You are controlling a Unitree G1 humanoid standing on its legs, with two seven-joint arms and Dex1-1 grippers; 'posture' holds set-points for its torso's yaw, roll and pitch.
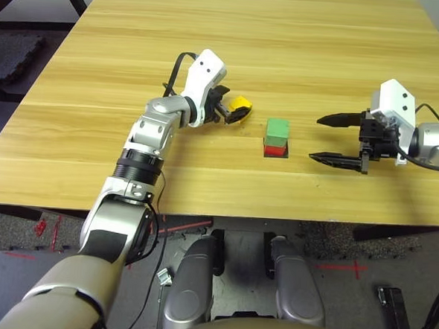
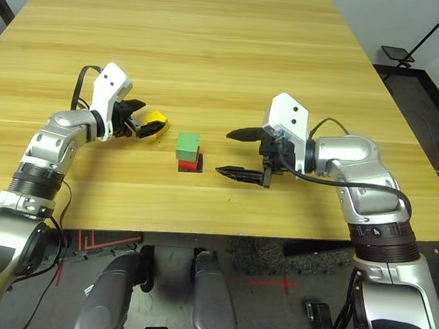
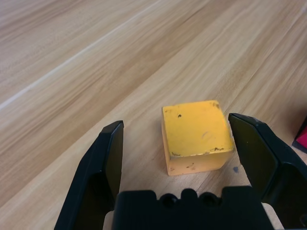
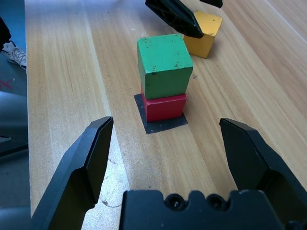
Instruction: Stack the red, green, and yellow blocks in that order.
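Note:
The green block sits on the red block, which rests on a flat black square patch near the table's middle front. The yellow block lies on the table just left of that stack. My left gripper is open around it, one finger on each side; in the left wrist view the yellow block lies close against one finger. My right gripper is open, level with the stack and a short way to its right, holding nothing.
The wooden table stretches bare behind the blocks. Its front edge runs close below both arms. Floor and dark table legs show beyond the left and right edges.

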